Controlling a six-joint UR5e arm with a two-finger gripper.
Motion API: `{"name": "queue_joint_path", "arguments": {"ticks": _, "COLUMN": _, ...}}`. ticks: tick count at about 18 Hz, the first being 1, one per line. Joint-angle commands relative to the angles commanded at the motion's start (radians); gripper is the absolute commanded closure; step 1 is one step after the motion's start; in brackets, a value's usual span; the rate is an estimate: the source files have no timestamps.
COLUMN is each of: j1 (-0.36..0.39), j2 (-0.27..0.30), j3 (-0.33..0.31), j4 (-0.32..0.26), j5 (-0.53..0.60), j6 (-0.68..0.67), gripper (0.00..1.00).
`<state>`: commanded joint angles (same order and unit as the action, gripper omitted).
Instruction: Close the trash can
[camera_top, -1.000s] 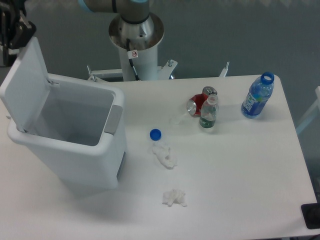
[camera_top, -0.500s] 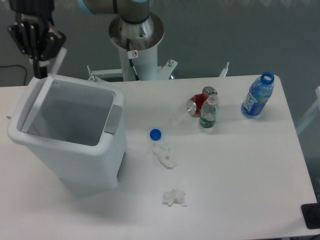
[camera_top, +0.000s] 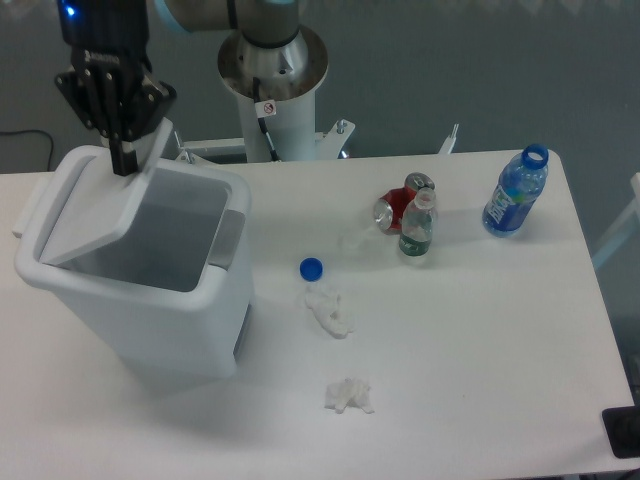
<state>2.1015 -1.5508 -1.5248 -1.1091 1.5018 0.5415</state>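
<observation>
The trash can is a big white bin at the table's left, with a grey latch on its right rim. Its flat white lid slopes down over the opening, hinged along the left rim, and covers about the left half. My gripper stands above the lid's raised far edge, fingers pointing down and close together. It presses on the lid's upper side and holds nothing.
A blue cap and two crumpled tissues lie right of the bin. Further right are a red can, a small clear bottle and a blue bottle. The robot base rises behind the table.
My gripper has moved right and down from the far left. The lid has swung with it from upright and wide open to sloping low over the bin's opening.
</observation>
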Motion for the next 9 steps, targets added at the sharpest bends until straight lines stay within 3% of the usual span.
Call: {"name": "queue_joint_path", "arguments": {"ticks": 9, "j1": 0.055, "j2": -0.049, "j3": -0.011, "j4": 0.0, "j5": -0.006, "j6": 0.005, "gripper": 1.0}}
